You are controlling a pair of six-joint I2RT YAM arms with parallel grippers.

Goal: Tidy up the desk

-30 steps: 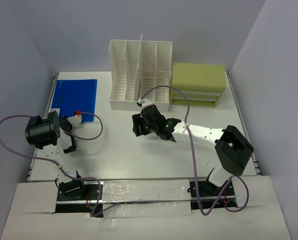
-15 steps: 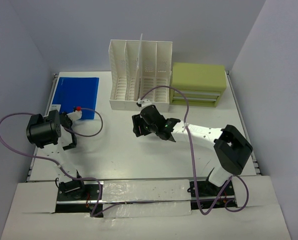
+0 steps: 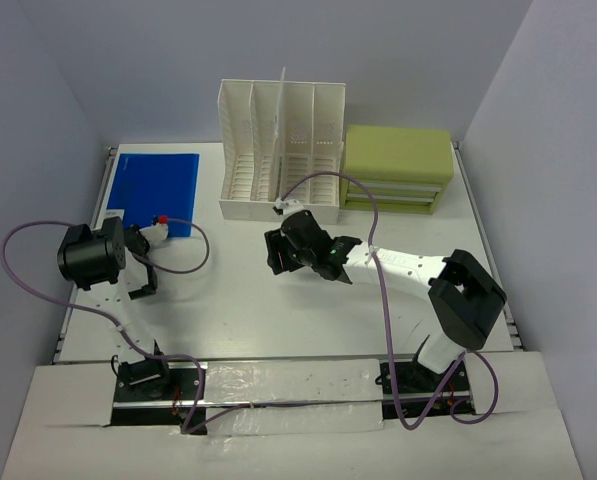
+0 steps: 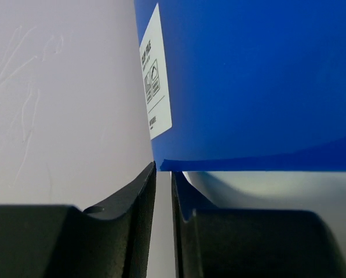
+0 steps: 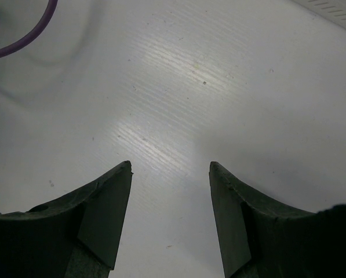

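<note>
The desk [image 3: 238, 310] is a big white tabletop. A blue folder [image 3: 154, 190] with a white label lies flat at its far left and fills the top of the left wrist view [image 4: 259, 81]. My left gripper [image 3: 156, 226] is shut, and its tips [image 4: 164, 169] sit against the folder's near left corner. Only a thin white slit shows between the jaws. The folder's near edge looks slightly raised, with shadow under it. My right gripper [image 3: 275, 250] is open and empty over bare desk in the middle, as the right wrist view [image 5: 171, 165] shows.
A white slotted file rack [image 3: 278, 150] stands at the back centre, with a green drawer box [image 3: 398, 165] to its right. Purple cables loop from both arms. Metal rails [image 3: 488, 240] edge the desk.
The left gripper has moved a little away from the bases, and the blue folder has slid the same way, toward the back of the desk. The right arm has not moved.
</note>
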